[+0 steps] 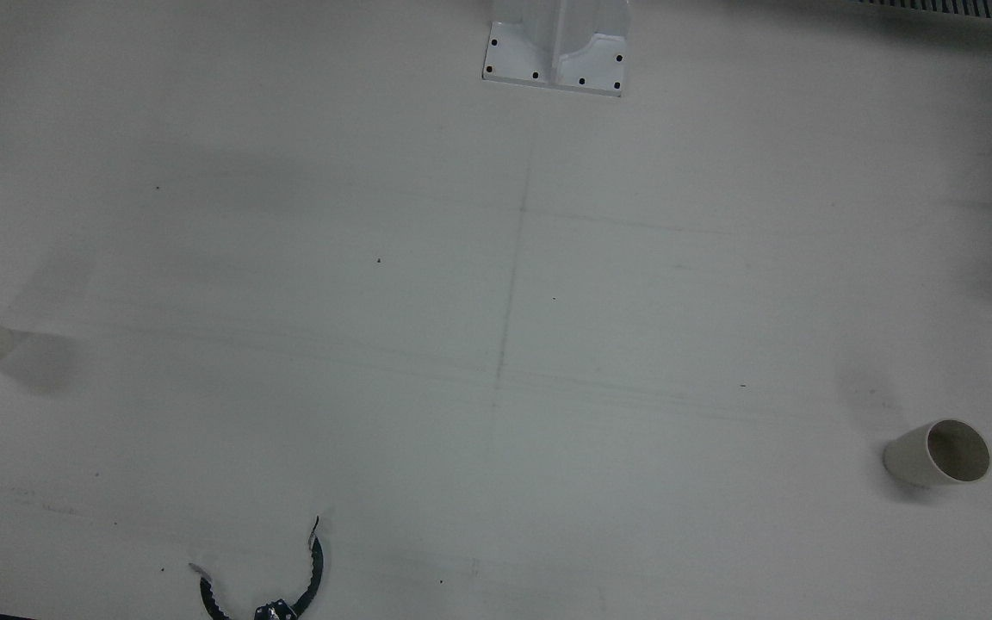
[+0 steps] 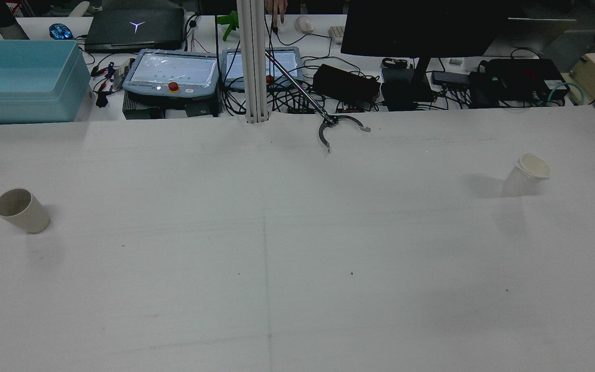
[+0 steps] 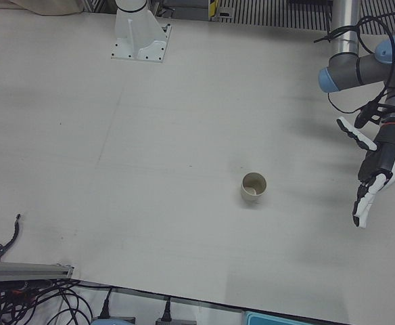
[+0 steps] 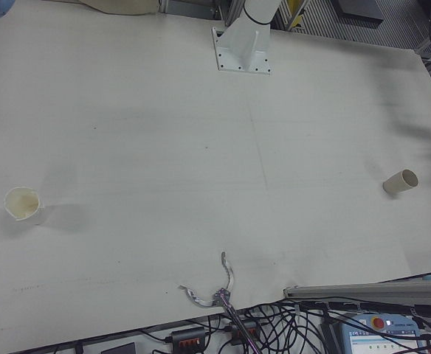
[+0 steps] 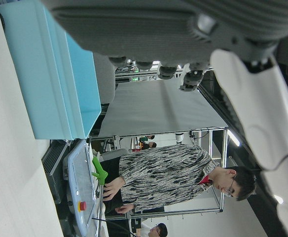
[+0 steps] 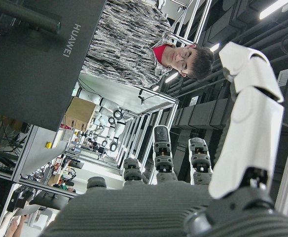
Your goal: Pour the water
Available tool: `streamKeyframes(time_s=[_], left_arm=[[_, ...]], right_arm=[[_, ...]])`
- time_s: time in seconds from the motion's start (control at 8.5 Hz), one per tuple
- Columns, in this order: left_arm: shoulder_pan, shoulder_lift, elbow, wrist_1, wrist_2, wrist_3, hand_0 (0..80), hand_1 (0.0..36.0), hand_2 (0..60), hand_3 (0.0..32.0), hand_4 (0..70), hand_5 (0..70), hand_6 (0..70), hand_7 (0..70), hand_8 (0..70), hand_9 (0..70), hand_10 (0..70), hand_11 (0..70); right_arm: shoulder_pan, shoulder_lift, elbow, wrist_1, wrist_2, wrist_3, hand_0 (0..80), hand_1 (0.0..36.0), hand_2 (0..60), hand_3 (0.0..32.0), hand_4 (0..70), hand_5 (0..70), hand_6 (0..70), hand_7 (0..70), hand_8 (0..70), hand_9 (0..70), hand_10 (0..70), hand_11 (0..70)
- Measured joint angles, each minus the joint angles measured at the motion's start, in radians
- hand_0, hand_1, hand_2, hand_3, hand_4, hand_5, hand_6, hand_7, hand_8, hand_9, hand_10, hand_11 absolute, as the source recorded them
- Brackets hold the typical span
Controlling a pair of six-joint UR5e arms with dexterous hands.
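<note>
A beige cup (image 3: 253,187) stands upright on the white table on my left side, also seen as the beige cup (image 2: 21,210) in the rear view. My left hand (image 3: 375,167) hangs open in the air to the right of it in the left-front view, well apart, fingers stretched out. A white paper cup (image 2: 526,174) stands on my right side, the same white paper cup (image 4: 23,204) near the left edge of the right-front view. My right hand (image 6: 183,197) shows only in its own view, open, holding nothing, pointing away from the table.
A black claw of a grabber tool (image 2: 336,129) lies at the table's far edge. Behind it are teach pendants (image 2: 173,75), cables, a monitor (image 2: 421,26) and a light blue bin (image 2: 24,77). A white pedestal (image 1: 556,52) stands at the robot's side. A person stands beyond the table.
</note>
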Motion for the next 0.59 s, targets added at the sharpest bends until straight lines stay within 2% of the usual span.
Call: streamKeyframes(time_s=[0.35,0.47,0.59], left_arm=[[0.002,0.019,0.004,-0.021,-0.002,0.005,49.7,4.1,0.0,0.0,16.3,0.0,4.6,1.7,0.0,0.0,0.0,0.1],[0.007,0.038,0.010,-0.048,-0.005,0.035,54.3,9.8,0.0,0.0,16.4,0.0,4.7,1.7,0.0,0.0,1.9,4.7],[0.012,0.066,0.017,-0.080,-0.012,0.080,57.6,13.4,0.0,0.0,16.4,0.0,5.7,2.2,0.1,0.0,3.5,7.4]], right_arm=[[-0.006,-0.006,0.002,0.000,-0.001,0.001,52.1,23.6,25.1,0.0,10.0,7.1,18.0,23.3,5.9,9.8,0.0,0.0],[-0.019,-0.015,0.001,0.000,0.000,0.000,52.0,23.5,24.2,0.0,7.4,7.0,16.8,20.6,5.5,9.1,0.0,0.0],[-0.033,-0.025,0.000,0.000,0.000,-0.003,52.1,23.8,24.5,0.0,6.7,7.0,16.6,20.2,5.3,8.8,0.0,0.0]])
